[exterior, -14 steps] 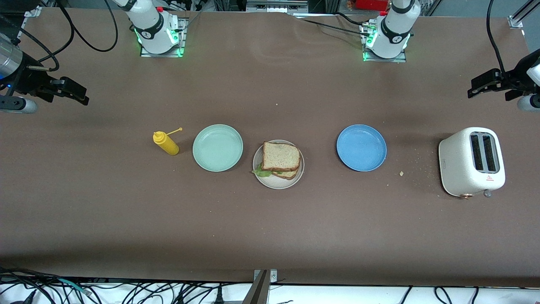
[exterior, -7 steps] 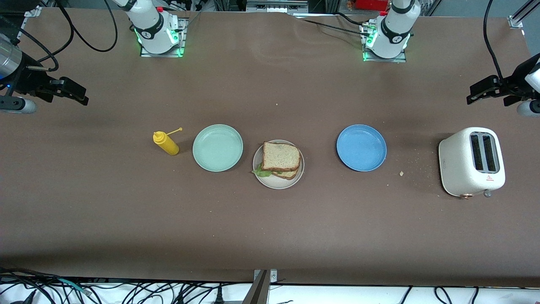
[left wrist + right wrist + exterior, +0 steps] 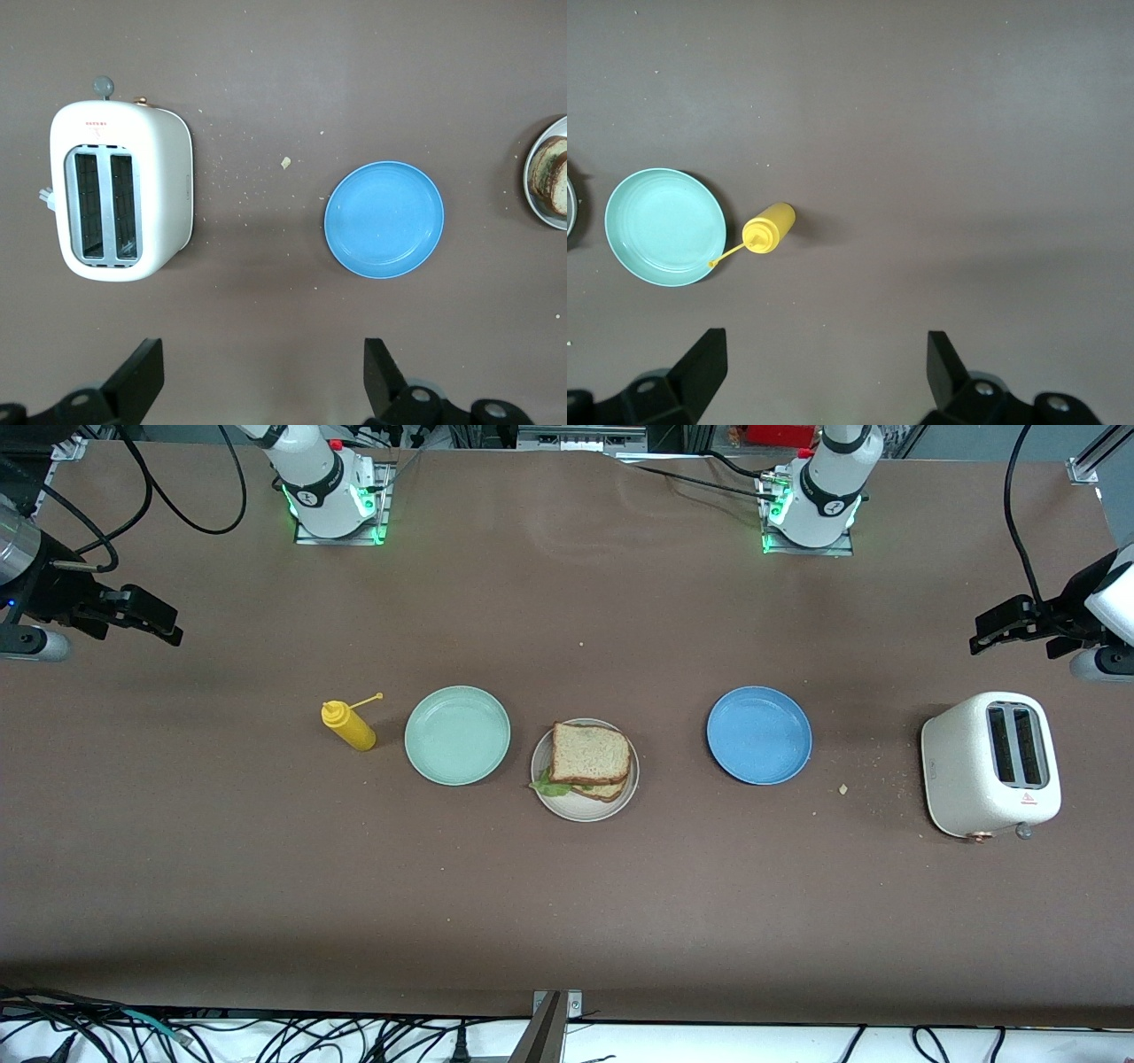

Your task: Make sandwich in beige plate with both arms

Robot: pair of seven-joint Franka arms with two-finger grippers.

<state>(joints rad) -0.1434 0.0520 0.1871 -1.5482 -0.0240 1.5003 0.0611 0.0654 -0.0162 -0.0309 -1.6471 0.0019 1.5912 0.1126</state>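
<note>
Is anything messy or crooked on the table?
A little. Crumbs lie scattered on the table between the blue plate and the toaster. On the beige plate, the sandwich is stacked unevenly: the top slice sits shifted off the bottom one, and lettuce pokes out of one corner.

Sandwich [image 3: 589, 760] (lettuce peeking out) on beige plate [image 3: 576, 806].

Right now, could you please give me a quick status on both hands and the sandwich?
Left hand open, empty, high near the toaster. Right hand open, empty, high at its end. Sandwich stacked on the beige plate. Nothing obstructing.
</note>
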